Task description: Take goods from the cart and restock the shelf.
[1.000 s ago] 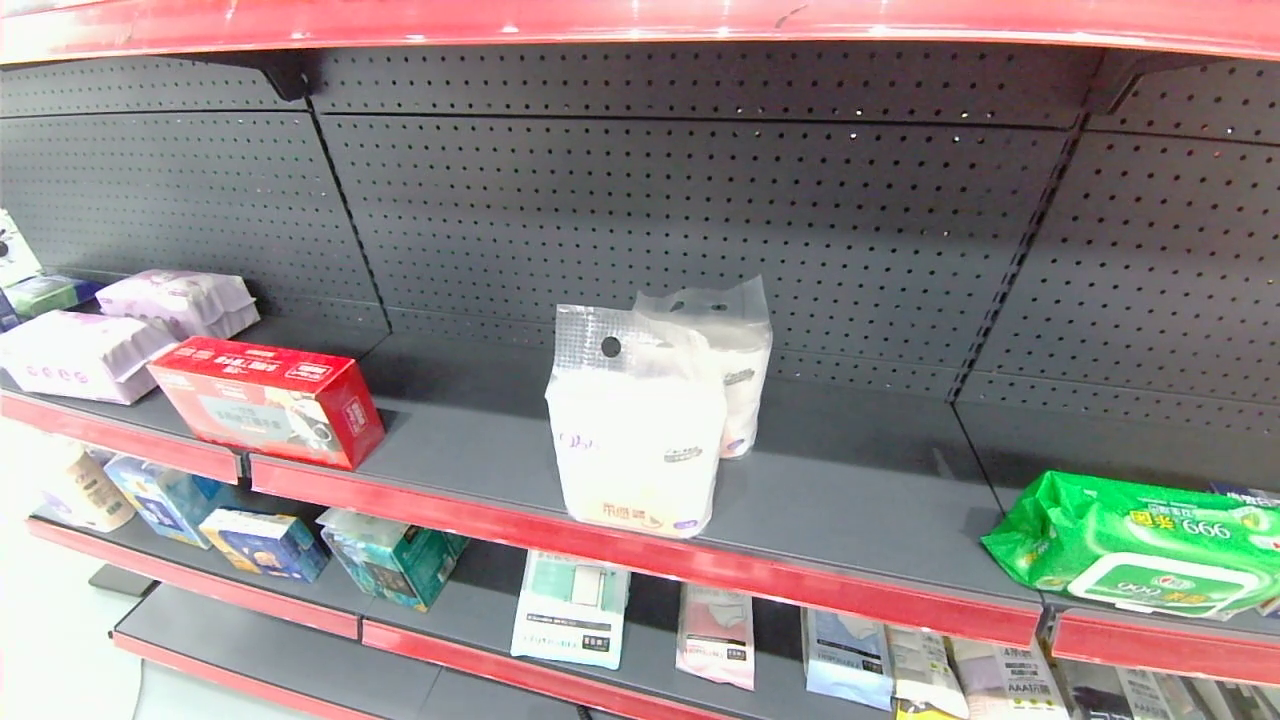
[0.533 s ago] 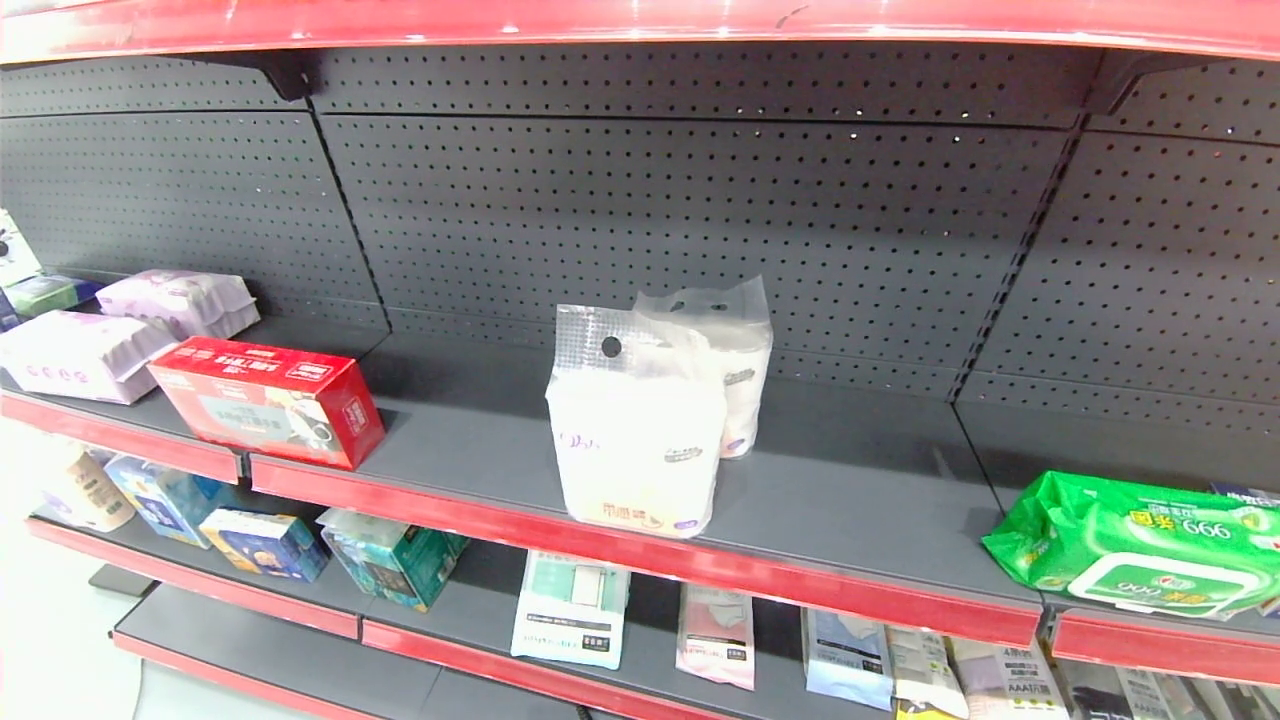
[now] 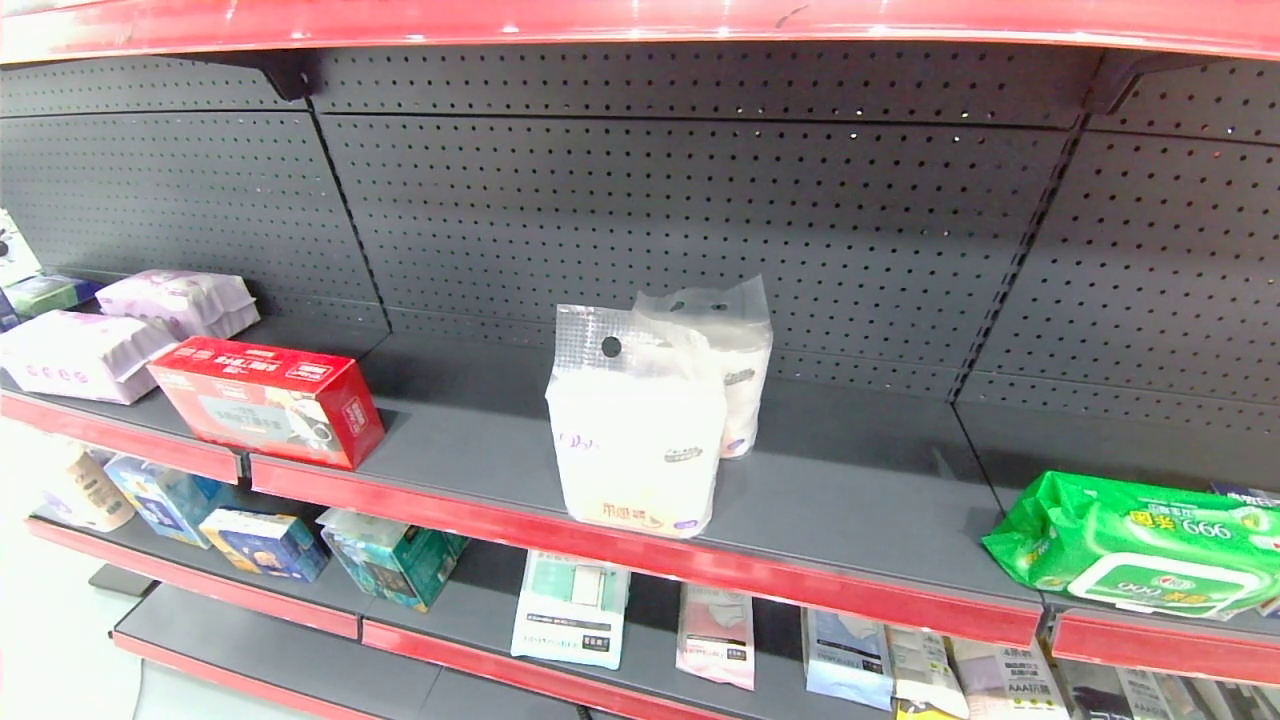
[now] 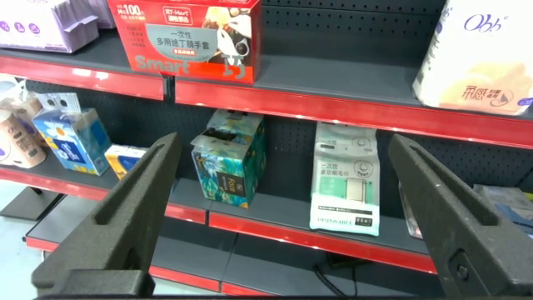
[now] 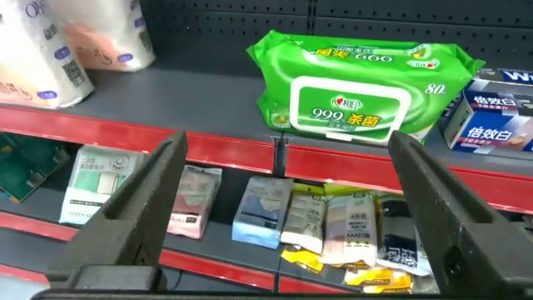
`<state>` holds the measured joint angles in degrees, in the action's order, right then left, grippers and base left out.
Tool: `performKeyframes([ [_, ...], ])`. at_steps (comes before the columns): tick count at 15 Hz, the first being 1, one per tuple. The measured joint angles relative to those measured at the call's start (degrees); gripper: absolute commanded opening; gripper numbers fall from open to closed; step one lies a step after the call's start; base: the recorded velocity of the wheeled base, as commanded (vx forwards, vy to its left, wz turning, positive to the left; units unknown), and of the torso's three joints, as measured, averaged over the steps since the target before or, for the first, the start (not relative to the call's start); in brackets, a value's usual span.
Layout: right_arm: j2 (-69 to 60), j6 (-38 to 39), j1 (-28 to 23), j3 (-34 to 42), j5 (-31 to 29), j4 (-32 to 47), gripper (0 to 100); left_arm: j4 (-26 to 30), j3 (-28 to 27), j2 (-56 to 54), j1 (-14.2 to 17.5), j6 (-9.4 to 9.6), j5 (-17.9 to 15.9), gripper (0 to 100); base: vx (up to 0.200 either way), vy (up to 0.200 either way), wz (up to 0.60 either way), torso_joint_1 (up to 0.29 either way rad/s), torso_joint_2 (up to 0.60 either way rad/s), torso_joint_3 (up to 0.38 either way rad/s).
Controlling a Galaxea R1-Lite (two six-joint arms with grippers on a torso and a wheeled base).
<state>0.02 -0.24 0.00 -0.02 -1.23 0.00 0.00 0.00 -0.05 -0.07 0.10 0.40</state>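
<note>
A white tissue pack [image 3: 635, 430] stands at the front of the grey middle shelf [image 3: 860, 500], with a second clear-wrapped roll pack [image 3: 735, 360] just behind it. A red box [image 3: 268, 400] lies to their left and a green wipes pack [image 3: 1140, 545] to their right. My left gripper [image 4: 283, 143] is open and holds nothing; it faces the shelf front below the red box [image 4: 196, 37]. My right gripper [image 5: 287, 140] is also open with nothing in it, facing the shelf edge under the green wipes pack [image 5: 358, 83].
Purple tissue packs [image 3: 90, 350] sit at the far left of the middle shelf. The lower shelf holds teal and blue boxes [image 3: 390, 560] and several flat packets [image 3: 570, 610]. Bare shelf board lies between the red box and the white pack, and between that pack and the wipes.
</note>
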Motion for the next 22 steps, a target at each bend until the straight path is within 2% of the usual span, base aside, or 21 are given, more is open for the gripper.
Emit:
performKeyframes([
  [4, -0.05, 0.00, 0.00, 0.00, 0.01, 0.00, 100, 0.00, 0.00, 0.00, -0.02, 0.00, -0.02, 100, 0.000, 0.000, 0.00, 0.000, 0.00, 0.000],
  [15, -0.05, 0.02, 0.00, -0.02, 0.00, 0.00, 100, 0.00, 0.00, 0.00, 0.00, 0.12, -0.22, 100, 0.000, 0.000, -0.60, 0.004, 0.00, 0.003],
  [22, -0.05, 0.04, -0.02, 0.02, 0.01, 0.00, 100, 0.46, -0.57, 0.87, 0.12, -0.23, 0.63, 100, 0.000, 0.000, 0.00, 0.000, 0.00, 0.000],
])
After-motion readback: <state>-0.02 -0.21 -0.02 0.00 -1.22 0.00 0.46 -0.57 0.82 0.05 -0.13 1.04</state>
